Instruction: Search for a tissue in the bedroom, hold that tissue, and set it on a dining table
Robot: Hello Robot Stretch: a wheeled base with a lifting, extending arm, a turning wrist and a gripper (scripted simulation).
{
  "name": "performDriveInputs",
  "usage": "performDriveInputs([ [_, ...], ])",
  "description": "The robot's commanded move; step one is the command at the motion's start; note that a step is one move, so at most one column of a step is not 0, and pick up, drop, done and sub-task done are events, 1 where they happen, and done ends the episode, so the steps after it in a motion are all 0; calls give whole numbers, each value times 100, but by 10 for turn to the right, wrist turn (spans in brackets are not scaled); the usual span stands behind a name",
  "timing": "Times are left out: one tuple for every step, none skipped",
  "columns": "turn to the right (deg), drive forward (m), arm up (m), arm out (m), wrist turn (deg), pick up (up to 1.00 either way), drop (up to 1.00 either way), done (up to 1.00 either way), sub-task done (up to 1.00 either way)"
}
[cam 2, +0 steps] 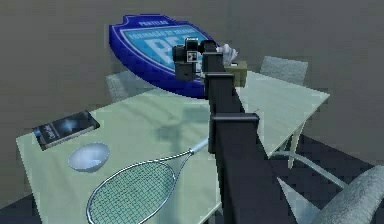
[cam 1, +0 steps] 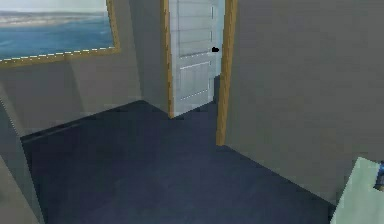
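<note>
In the arm side view my arm point(cam 2: 235, 140) reaches out over a pale green table point(cam 2: 150, 125). The gripper point(cam 2: 186, 56) is at the table's far side, in front of a large blue shield-shaped sign point(cam 2: 150, 50). I cannot tell whether it holds anything. Just right of the arm's end sit a small olive box point(cam 2: 241, 72) and a whitish tuft point(cam 2: 232, 50), perhaps a tissue; whether they rest on the table I cannot tell.
On the table lie a tennis racket point(cam 2: 140, 185), a white bowl point(cam 2: 89, 157) and a dark book point(cam 2: 64, 129). Grey chairs point(cam 2: 284, 70) stand around it. The forward view has a white door point(cam 1: 193, 50), a seascape picture point(cam 1: 55, 25), dark blue floor and the table corner point(cam 1: 362, 195).
</note>
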Motion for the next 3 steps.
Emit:
performDriveInputs([
  [0,0,-32,0,0,0,0,0,0],
  [0,0,0,0,0,0,100,0,0],
  [0,0,0,-10,0,0,0,0,0],
])
